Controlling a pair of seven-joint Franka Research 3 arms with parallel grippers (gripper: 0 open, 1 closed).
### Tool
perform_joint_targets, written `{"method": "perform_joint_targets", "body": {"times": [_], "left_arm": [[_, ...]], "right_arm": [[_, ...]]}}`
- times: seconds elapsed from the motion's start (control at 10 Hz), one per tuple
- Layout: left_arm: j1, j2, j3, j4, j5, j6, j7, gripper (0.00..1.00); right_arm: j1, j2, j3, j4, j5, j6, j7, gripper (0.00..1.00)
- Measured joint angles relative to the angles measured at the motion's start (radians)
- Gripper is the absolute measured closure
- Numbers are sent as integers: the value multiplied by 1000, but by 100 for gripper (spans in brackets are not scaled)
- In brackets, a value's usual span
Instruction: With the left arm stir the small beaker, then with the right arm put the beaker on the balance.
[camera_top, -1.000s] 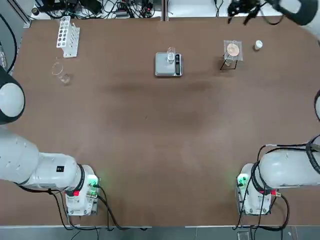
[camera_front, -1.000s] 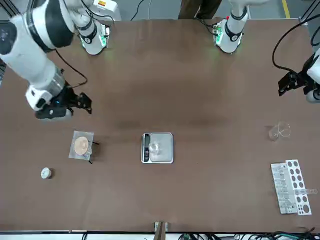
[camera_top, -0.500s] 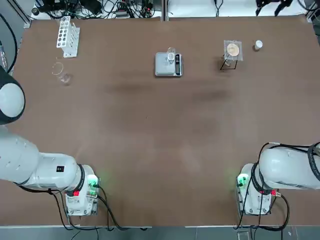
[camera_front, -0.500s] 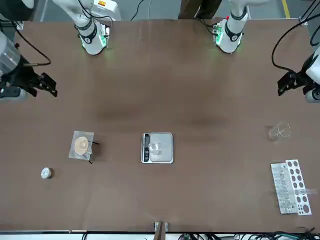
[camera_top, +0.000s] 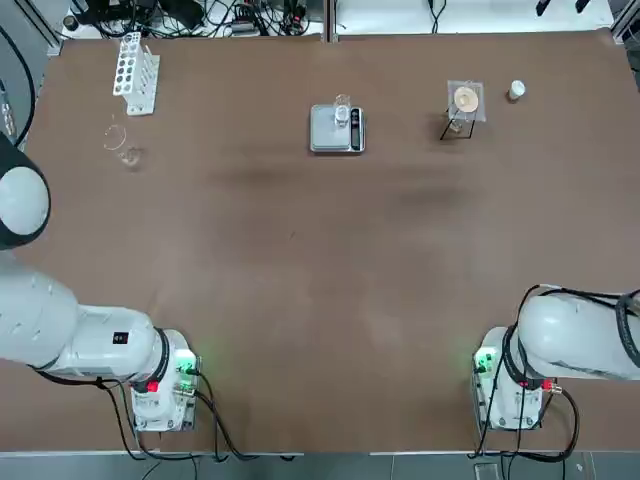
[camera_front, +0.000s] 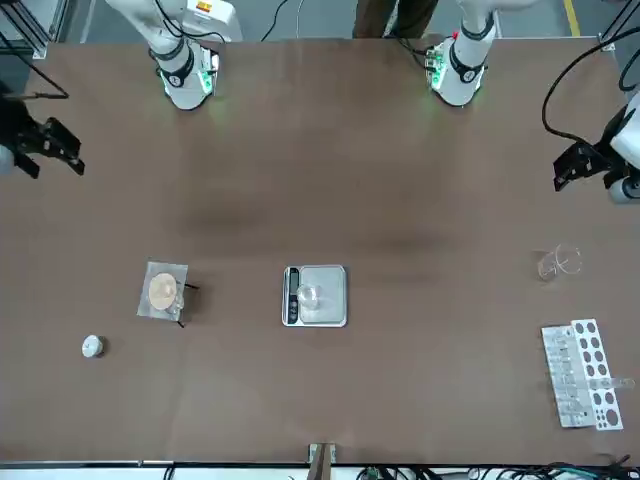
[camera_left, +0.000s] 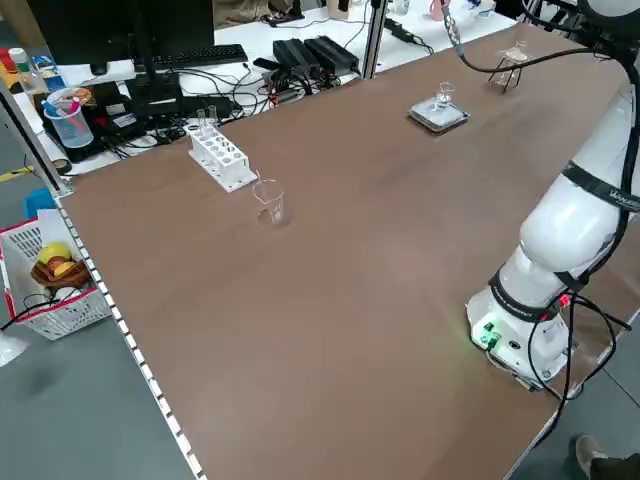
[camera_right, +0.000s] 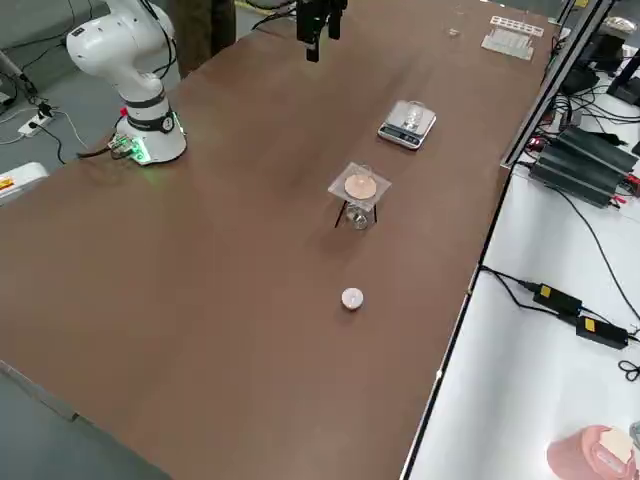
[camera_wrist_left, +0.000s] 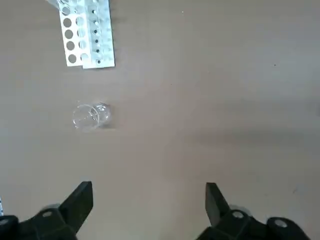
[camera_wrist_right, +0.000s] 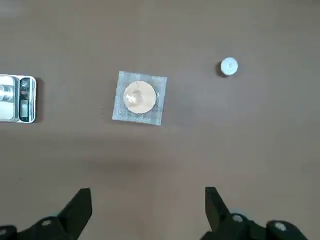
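Observation:
The small beaker (camera_top: 342, 108) stands upright on the balance (camera_top: 330, 130) at the far middle of the table; the front view shows the beaker (camera_front: 310, 296) on the balance's plate (camera_front: 325, 297). My right gripper (camera_front: 42, 152) hangs open and empty, high by the table's right edge, far from the balance. Its wrist view shows the spread fingers (camera_wrist_right: 80, 206) and the balance (camera_wrist_right: 18, 98) far off. My left gripper (camera_front: 585, 170) is open and empty above the table's left side, with its fingers (camera_wrist_left: 80, 201) wide apart.
A wider glass vessel with a thin rod (camera_top: 122, 146) and a white test-tube rack (camera_top: 135, 72) sit at the far left. A small stand with a mesh square (camera_top: 464, 103) and a white cap (camera_top: 516, 90) sit at the far right.
My right gripper has drawn back from near the mesh stand toward the table's right edge. The left arm and the beaker on the balance have not moved.

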Motion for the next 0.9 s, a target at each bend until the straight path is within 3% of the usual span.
{"method": "perform_joint_targets", "body": {"times": [0.2,0.5,0.9], "left_arm": [[3,0,3,0,-25,-1,0,0],[6,0,10,0,-59,-1,1,0],[4,0,6,0,-59,-4,1,0]], "right_arm": [[2,-28,-4,9,-35,-6,-28,0],[99,-45,-123,25,-40,-47,30,0],[110,-42,-141,-40,-40,24,35,0]]}}
